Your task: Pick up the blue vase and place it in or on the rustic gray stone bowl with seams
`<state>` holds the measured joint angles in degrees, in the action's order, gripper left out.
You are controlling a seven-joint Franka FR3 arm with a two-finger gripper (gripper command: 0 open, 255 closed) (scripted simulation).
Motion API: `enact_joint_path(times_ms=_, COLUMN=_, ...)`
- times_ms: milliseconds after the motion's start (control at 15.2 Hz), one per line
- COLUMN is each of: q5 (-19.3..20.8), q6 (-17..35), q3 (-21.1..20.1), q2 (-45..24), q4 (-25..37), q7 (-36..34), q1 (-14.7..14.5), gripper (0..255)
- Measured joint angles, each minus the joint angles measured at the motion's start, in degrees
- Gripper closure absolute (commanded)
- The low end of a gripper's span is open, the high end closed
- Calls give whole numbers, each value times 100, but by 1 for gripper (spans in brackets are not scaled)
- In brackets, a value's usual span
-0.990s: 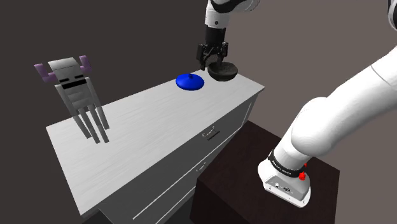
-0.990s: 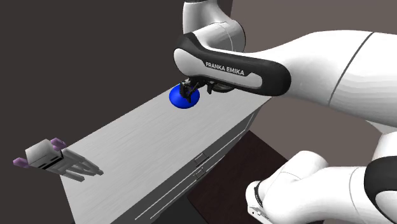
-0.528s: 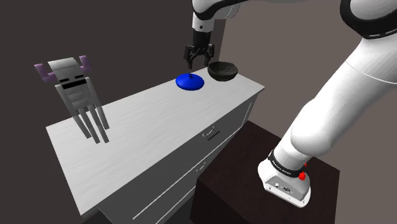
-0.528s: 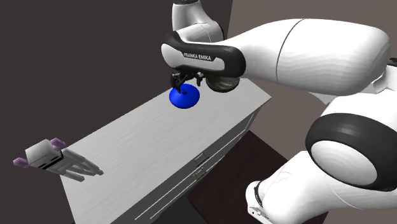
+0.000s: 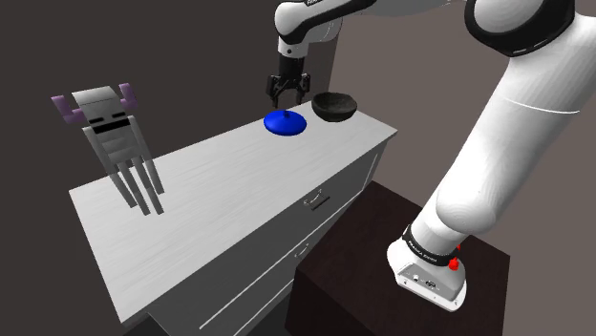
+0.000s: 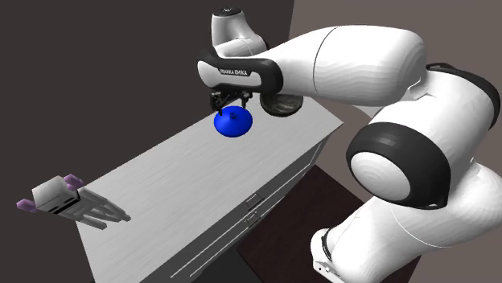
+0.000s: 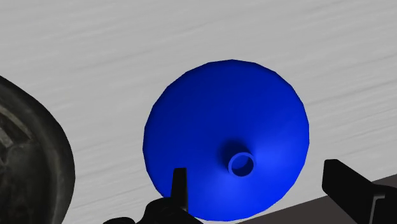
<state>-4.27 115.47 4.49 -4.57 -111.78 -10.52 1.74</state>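
The blue vase [image 5: 285,122] [image 6: 232,122] [image 7: 226,137] is a flat, wide cone with a small round neck, standing on the far end of the white dresser top [image 5: 201,196]. Right beside it sits the dark stone bowl [image 5: 334,106] [image 6: 281,104] [image 7: 32,165]. My gripper [image 5: 287,96] [image 6: 232,103] [image 7: 254,191] hangs open just above the vase, pointing down. In the wrist view the vase's neck lies between the two fingers [image 7: 348,188], which stand apart and touch nothing.
A grey blocky toy figure with purple horns [image 5: 117,143] [image 6: 68,201] stands at the dresser's near end. The dresser's drawers [image 5: 315,205] face the dark stand [image 5: 382,277]. A dark wall rises behind the dresser.
The gripper has moved from over the bowl to the shoulder view's left, ending above the vase. The arm's upper links swung along with it. Vase and bowl stayed put.
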Motion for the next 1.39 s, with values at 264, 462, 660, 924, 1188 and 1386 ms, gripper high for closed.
enact_joint_path(times_ms=264, q5=-15, q6=236, q3=1, q2=-69, q4=-166, q7=26, q1=4, gripper=0)
enact_joint_path(times_ms=462, q5=-17, q6=253, q3=1, q2=-87, q4=-165, q7=28, q1=4, gripper=0)
enact_joint_path(times_ms=660, q5=-18, q6=255, q3=1, q2=-89, q4=-165, q7=28, q1=4, gripper=0)
enact_joint_path(times_ms=924, q5=-17, q6=255, q3=1, q2=-88, q4=-164, q7=28, q1=4, gripper=255)
enact_joint_path(times_ms=1188, q5=-18, q6=255, q3=1, q2=-87, q4=-164, q7=28, q1=3, gripper=255)
enact_joint_path(times_ms=1386, q5=-18, q6=256, q3=1, q2=-87, q4=-164, q7=28, q1=3, gripper=255)
